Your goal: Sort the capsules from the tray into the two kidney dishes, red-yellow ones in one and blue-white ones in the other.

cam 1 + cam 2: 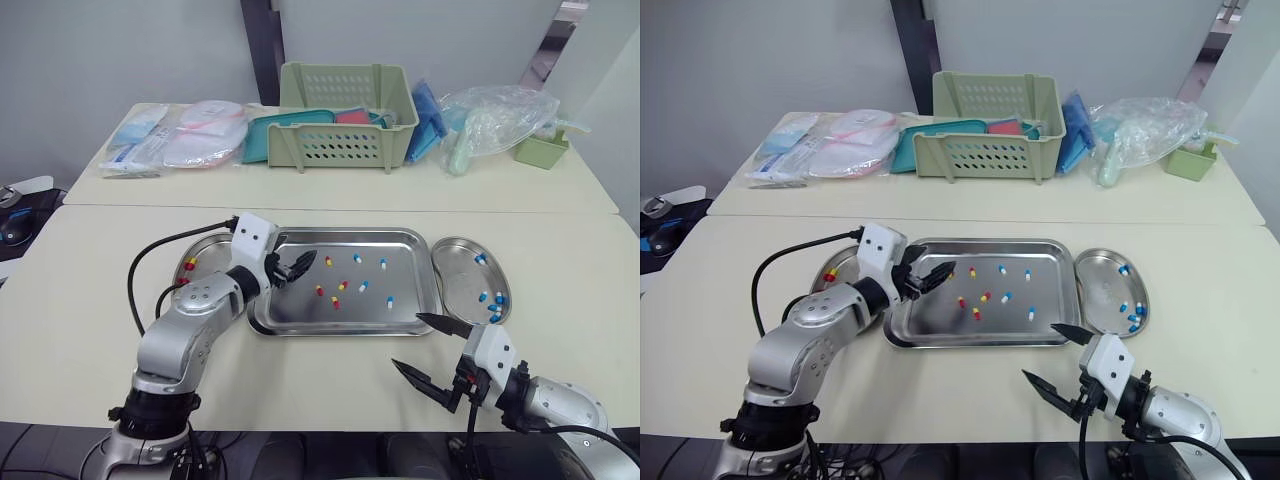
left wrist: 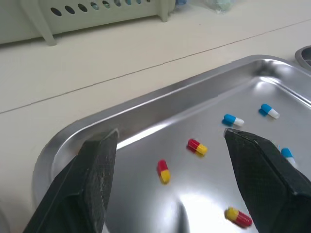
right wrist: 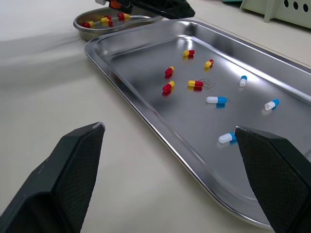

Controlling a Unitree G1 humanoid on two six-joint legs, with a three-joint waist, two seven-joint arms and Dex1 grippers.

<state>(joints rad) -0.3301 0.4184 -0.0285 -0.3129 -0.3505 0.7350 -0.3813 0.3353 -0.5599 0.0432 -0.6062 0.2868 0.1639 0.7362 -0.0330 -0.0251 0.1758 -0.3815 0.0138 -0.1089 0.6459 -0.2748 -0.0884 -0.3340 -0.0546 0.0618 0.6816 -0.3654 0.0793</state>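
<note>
Cream-coloured table (image 1: 330,370) carries everything, with a pale green perforated plastic basket (image 1: 345,120) and plastic-wrapped supplies on a second table behind.

The left gripper (image 1: 298,266) hangs over the left end of the rectangular stainless-steel tray (image 1: 405,280). Its two black fingers are spread wide with nothing between them. In its wrist view, red-yellow capsules (image 2: 197,146) lie on the tray floor just ahead of the fingers. The right gripper (image 1: 406,340) is also spread wide and empty. It is off the tray, above bare table just in front of the tray's front right corner.

Outward from there, the sorting looks partly done. The shiny steel left kidney dish (image 1: 210,255) sits just beside the tray's left edge, partly behind the left arm, and holds at least three red-yellow ones. The matching right kidney dish (image 1: 462,275) sits against the tray's right edge, though I cannot tell if they touch. It holds about five blue-white capsules (image 1: 490,300). No wrong colour shows in either dish, as far as I can tell.

About five red-yellow are left in the tray, clustered in its left and middle. Four blue-white are scattered toward the middle and right. I judge that roughly half the work remains, and the left gripper is well placed for a red-yellow pick next.
</note>
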